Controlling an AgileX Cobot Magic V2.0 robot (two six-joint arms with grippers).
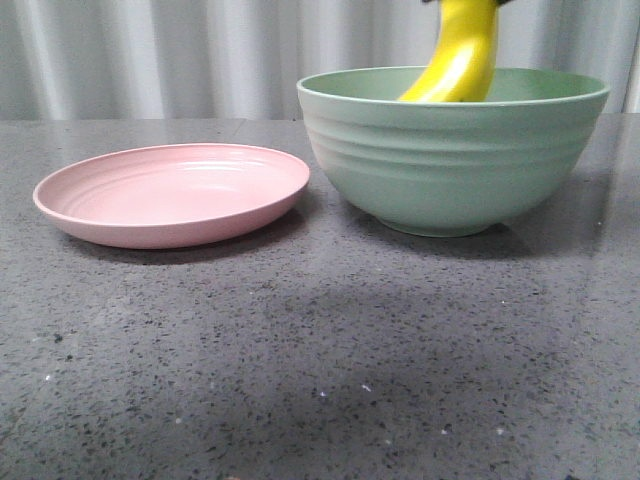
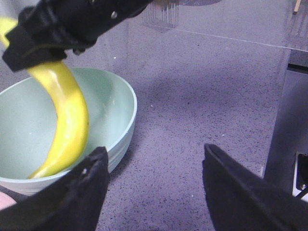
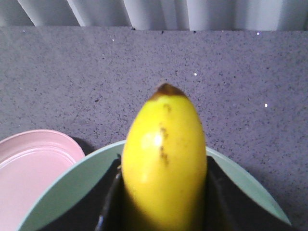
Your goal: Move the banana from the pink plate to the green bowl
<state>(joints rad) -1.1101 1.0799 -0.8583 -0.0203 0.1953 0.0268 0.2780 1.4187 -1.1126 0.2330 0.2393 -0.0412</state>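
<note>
The yellow banana [image 1: 462, 55] hangs nearly upright over the green bowl [image 1: 450, 170], its lower end below the rim. My right gripper [image 3: 163, 161] is shut on the banana [image 3: 163, 144], whose dark tip points away from the camera; it is almost out of the front view, above the top edge. The left wrist view shows the right gripper [image 2: 62, 24] holding the banana [image 2: 67, 115] inside the bowl [image 2: 113, 103]. My left gripper [image 2: 154, 166] is open and empty, beside the bowl above bare table. The pink plate [image 1: 170, 195] lies empty to the left of the bowl.
Grey speckled tabletop [image 1: 320, 360] with a pale pleated curtain [image 1: 150, 50] behind it. In the left wrist view a dark table edge and frame [image 2: 288, 125] show at one side. The plate [image 3: 33, 163] nearly touches the bowl rim [image 3: 62, 190].
</note>
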